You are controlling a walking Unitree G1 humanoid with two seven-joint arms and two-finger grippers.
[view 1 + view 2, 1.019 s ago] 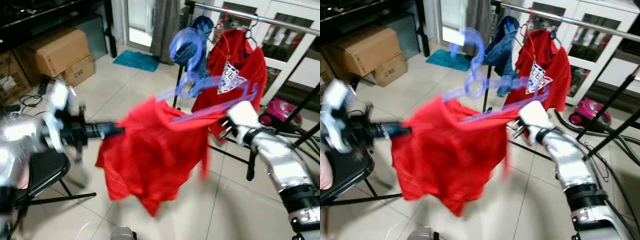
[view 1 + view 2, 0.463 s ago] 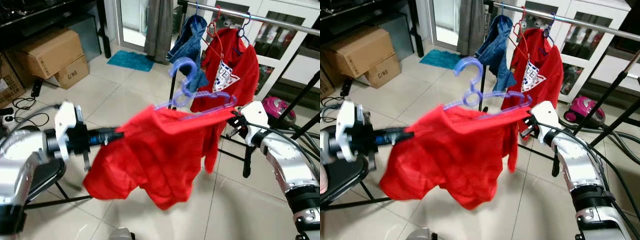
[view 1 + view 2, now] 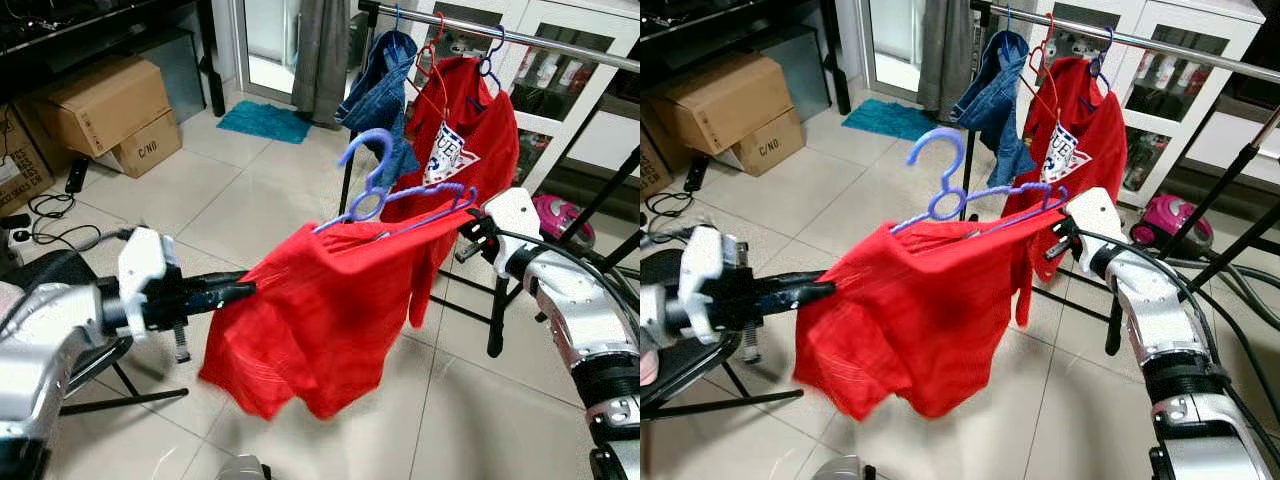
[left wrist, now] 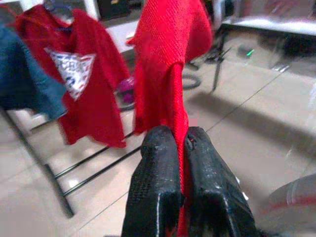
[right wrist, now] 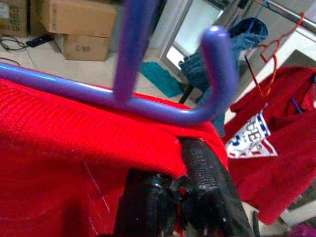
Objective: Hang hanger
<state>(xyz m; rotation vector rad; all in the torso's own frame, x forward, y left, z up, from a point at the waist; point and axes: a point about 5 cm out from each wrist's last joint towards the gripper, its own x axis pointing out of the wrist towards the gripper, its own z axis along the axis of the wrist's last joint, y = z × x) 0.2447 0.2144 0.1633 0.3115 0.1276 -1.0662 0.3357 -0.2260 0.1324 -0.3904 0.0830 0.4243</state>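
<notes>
Purple hanger point(image 3: 392, 195) carrying a red shirt point(image 3: 320, 300), hanging in mid-air short of the clothes rail point(image 3: 520, 38), where a denim garment point(image 3: 383, 95) and a printed red shirt point(image 3: 470, 130) are occupying hooks. Right gripper point(image 5: 190, 190) is pinching shirt near hanger end; left gripper point(image 4: 183, 173) is clamping the shirt's far edge. Cardboard boxes point(image 3: 105, 105) and a pink vacuum point(image 3: 560, 218) are standing around.

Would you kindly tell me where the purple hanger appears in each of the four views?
Left eye: purple hanger at upper centre, above the red shirt.
Right eye: upper centre.
Left wrist: not in it.
Right wrist: a bar across the upper half.
Shared landmark: red printed shirt on the rail.
</notes>
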